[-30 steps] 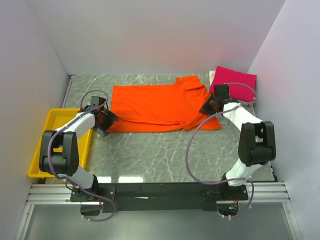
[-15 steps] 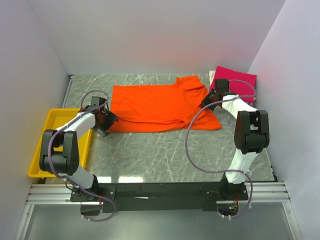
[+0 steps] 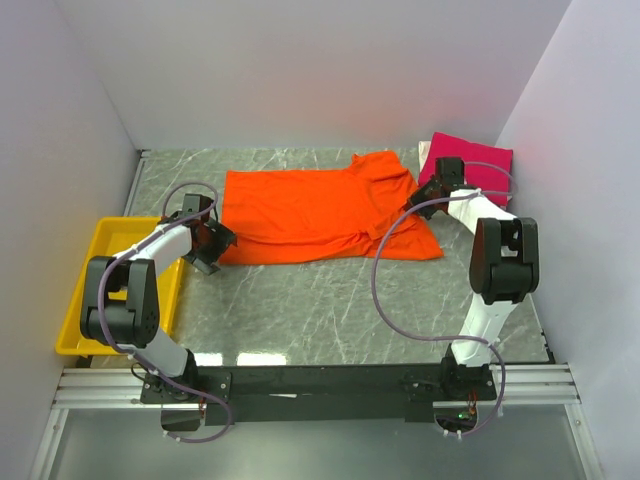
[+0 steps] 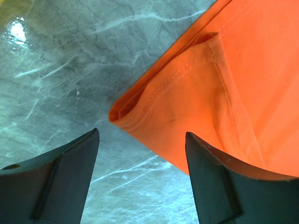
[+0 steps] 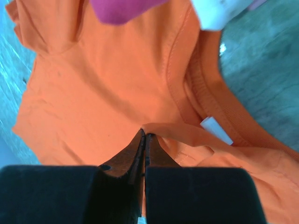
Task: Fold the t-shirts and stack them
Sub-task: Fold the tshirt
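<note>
The right gripper [image 5: 144, 135], clamped on the orange t-shirt [image 3: 300, 212] near its collar, has edged toward one o'clock. The left gripper [image 4: 141, 136] stays spread at its eight o'clock corner. Folding looks barely begun, and the pink t-shirt [image 3: 472, 160] lies at two o'clock.

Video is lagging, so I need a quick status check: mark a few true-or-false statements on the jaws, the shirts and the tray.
1. The right jaws are shut on a fold of the orange t-shirt. True.
2. The left jaws are clamped on that shirt's corner. False: they stand open, and the corner lies loose on the table in front of them.
3. The magenta t-shirt lies at the table's far right corner. True.
4. The yellow tray sits at the table's right edge. False: it sits at the left edge, beside the left arm.
</note>
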Tool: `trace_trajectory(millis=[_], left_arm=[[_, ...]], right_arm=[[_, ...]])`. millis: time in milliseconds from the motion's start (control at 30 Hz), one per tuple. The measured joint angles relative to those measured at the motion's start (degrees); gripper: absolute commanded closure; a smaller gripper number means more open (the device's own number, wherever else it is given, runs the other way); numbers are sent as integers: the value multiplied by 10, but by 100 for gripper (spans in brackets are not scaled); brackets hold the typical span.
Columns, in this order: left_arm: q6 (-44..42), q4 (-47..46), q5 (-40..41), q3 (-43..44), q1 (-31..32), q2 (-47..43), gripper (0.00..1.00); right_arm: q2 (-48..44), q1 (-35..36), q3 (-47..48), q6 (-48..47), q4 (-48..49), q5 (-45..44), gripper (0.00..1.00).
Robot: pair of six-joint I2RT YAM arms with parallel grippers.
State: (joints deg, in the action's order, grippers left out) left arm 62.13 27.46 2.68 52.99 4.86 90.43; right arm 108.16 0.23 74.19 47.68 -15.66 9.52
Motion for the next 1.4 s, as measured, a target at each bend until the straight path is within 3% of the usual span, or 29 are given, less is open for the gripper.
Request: trace_trajectory(millis=[233,500,700,1133,1400], left_arm=[[7,29,4,42,0,5,20],[63,69,38,147,7,58,32],[97,89,47,188,10,146,44],[112,108,47,222,10,174,45],[125,121,47,255,10,192,62]], right_arm=[[0,-12,-9,0,13,5,100],[0,-12,-26,0,25,14,100],[0,-12,-26,-2,28,20,100],[-10,-12,-41,-7,35,24,100],[-14,-12,-41,-7,39,28,100]])
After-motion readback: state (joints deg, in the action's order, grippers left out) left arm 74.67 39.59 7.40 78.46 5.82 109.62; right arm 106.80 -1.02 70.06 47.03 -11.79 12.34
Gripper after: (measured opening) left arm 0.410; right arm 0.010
